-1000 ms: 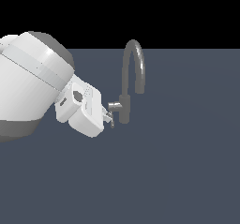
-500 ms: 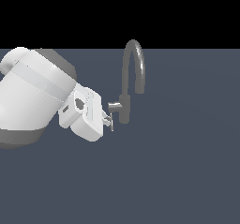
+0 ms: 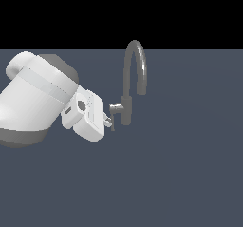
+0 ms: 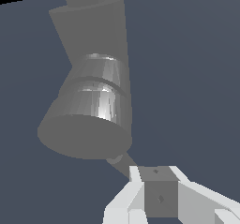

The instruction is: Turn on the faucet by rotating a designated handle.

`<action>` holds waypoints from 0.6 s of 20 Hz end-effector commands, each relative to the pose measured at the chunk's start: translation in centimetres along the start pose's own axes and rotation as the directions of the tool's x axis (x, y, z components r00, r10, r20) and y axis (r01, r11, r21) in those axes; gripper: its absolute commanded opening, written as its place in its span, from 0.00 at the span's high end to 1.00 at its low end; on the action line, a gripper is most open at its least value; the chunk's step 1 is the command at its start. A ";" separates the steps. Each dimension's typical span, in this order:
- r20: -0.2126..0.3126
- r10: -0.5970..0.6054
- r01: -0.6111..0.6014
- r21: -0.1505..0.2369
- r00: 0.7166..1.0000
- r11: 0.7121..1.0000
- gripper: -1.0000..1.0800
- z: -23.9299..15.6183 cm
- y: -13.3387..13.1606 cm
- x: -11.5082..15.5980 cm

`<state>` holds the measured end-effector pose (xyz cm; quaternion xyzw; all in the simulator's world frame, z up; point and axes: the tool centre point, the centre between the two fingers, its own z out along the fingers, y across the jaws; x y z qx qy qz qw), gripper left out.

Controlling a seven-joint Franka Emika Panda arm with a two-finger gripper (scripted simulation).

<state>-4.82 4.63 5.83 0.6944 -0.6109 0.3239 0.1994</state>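
The grey faucet (image 3: 127,108) stands mid-scene, its arched spout rising above a short body. The handle (image 3: 115,108) sticks out from the body toward the exterior view's left. My gripper (image 3: 109,122) sits just below and beside that stub, on the white hand. In the wrist view the stub's round end (image 4: 89,120) sits left of centre, and the thin flat lever (image 4: 122,163) runs from it to my fingertips (image 4: 136,175). The gripper (image 4: 158,183) is shut, pads pressed together, and its tips meet the lever's end. The lever's tip is hidden behind them.
The faucet stands on a flat blue-grey surface (image 3: 180,174). My arm's bulky white link (image 3: 33,102) fills the exterior view's left.
The bulky arm link has swung lower and slightly toward the exterior view's right. The hand has slid slightly down and right beside the handle. The faucet's lever has turned; the rest looks unchanged.
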 end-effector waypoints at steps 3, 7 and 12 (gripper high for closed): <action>-0.015 0.009 -0.009 -0.022 1.000 1.000 1.00 1.8 0.1 -0.6; -0.020 0.025 -0.026 -0.030 0.999 0.999 1.00 2.7 -0.3 -1.0; -0.026 0.041 -0.042 -0.038 0.999 0.998 1.00 3.6 -0.8 -1.4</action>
